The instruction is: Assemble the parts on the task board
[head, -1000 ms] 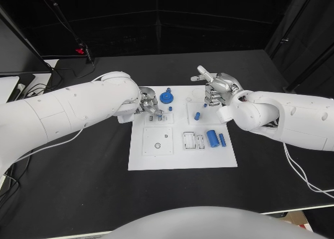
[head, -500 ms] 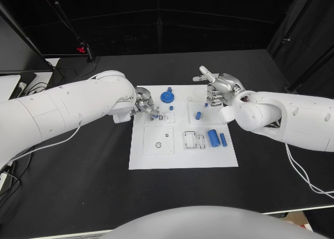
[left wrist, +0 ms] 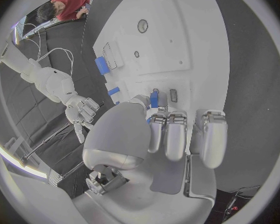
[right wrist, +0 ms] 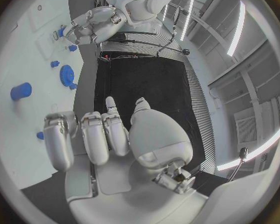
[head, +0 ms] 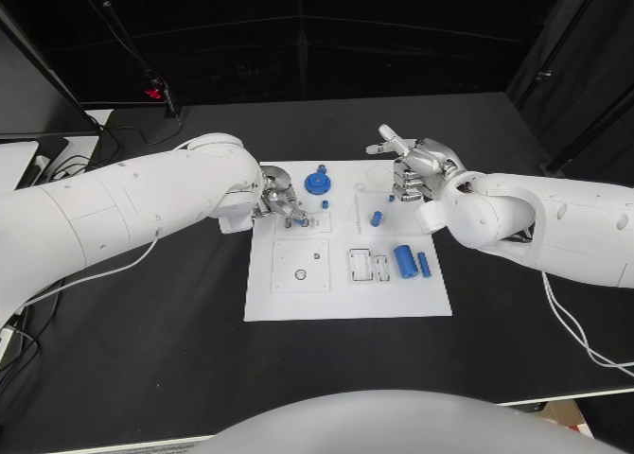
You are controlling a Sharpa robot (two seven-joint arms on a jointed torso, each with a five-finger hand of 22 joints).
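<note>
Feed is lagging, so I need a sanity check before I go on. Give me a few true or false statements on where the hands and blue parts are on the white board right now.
1. The left hand is over the far left part of the white rectangular task board. True.
2. The blue gear-shaped part lies on the black table, off the board. False: it sits on the board, near its far edge.
3. The large blue cylinder lies on the board's near right area. True.
4. The right hand grips the large blue cylinder. False: that cylinder lies apart from it, nearer the robot.
</note>
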